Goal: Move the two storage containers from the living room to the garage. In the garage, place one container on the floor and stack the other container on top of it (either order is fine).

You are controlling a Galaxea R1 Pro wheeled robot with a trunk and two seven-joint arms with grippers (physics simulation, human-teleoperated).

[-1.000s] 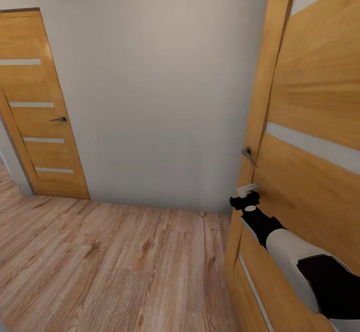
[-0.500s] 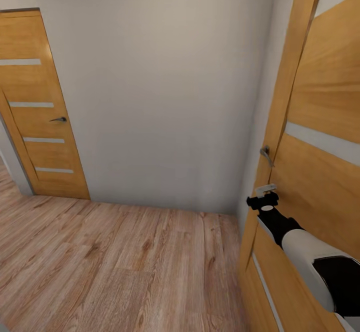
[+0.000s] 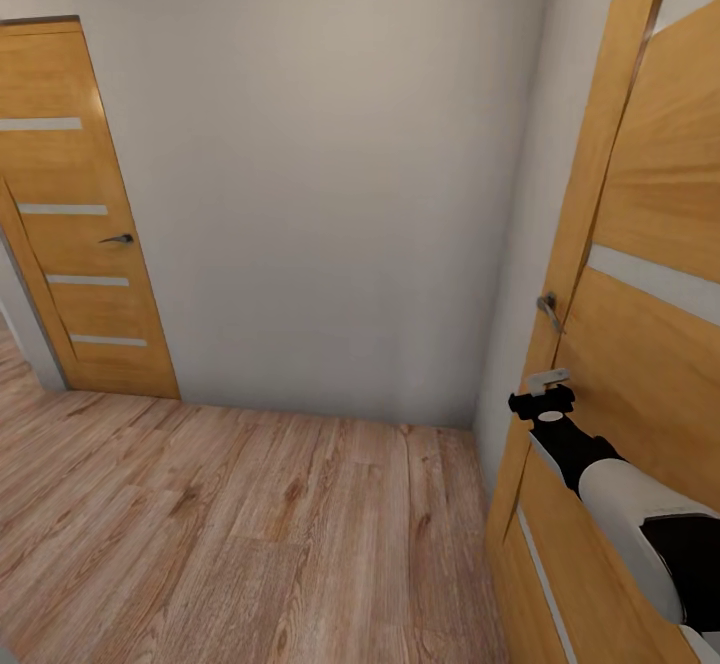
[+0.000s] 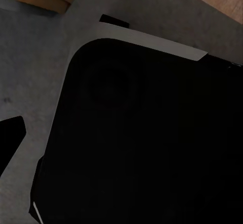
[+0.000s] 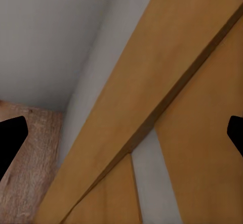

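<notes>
The right gripper [image 3: 541, 391], fingers spread wide and empty, presses against the wooden door [image 3: 640, 364] just below its handle [image 3: 548, 310]; the left gripper's state cannot be told.

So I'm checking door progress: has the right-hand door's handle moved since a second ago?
Yes. The door handle has swung rightward, away from the unchanged far door, exposing more wall.

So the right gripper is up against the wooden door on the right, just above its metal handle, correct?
Not quite. In the head view the right gripper sits just below the metal handle, not above it. The rest holds: it is close against the wooden door on the right.
</notes>
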